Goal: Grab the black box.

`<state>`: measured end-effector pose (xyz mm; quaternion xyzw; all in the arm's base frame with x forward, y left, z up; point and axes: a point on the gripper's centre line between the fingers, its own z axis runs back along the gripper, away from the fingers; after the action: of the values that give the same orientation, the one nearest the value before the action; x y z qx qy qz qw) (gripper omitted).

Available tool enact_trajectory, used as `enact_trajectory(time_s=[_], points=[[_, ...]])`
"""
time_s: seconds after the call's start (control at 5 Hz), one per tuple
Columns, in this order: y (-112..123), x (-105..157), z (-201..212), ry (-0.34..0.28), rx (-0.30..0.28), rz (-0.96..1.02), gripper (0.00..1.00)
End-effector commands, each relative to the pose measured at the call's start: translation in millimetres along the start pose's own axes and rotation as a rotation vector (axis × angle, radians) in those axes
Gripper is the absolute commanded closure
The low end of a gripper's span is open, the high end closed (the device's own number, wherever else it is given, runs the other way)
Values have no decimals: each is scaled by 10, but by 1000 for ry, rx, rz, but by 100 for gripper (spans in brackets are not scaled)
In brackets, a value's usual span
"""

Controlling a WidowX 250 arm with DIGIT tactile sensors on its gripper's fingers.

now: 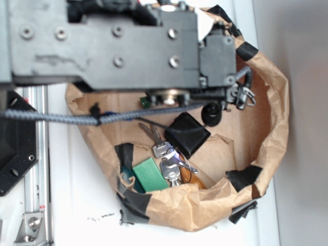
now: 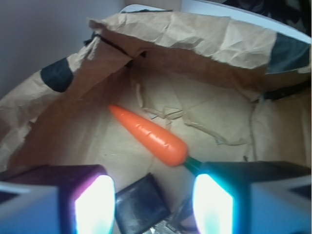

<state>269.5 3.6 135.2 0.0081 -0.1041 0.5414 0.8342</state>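
Observation:
The black box [image 1: 187,134] is small, glossy and squarish, and lies on the floor of a brown paper basket [image 1: 271,118]. In the wrist view the black box [image 2: 141,204] sits low in the picture between my two lit fingers, closer to the left one. My gripper [image 2: 153,195] is open and hangs above the box without touching it. In the exterior view the arm's grey body [image 1: 113,46] covers the top of the basket and hides the fingers.
An orange carrot [image 2: 148,134] lies just beyond the box. Keys [image 1: 166,154] and a green block [image 1: 150,175] lie beside the box toward the basket's near side. Crumpled paper walls with black tape patches [image 1: 245,177] ring everything.

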Motion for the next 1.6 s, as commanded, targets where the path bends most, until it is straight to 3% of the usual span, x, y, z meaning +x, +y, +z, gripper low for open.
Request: enact_trajectory(time_s=[0.0, 0.2, 0.4, 1.2, 1.4], points=[[17, 188, 11, 0, -4, -507, 0], [67, 252, -26, 19, 12, -505, 0], [80, 341, -91, 111, -12, -749, 0], [80, 341, -91, 111, -12, -749, 0], [-102, 281, -402, 117, -28, -1000, 0]])
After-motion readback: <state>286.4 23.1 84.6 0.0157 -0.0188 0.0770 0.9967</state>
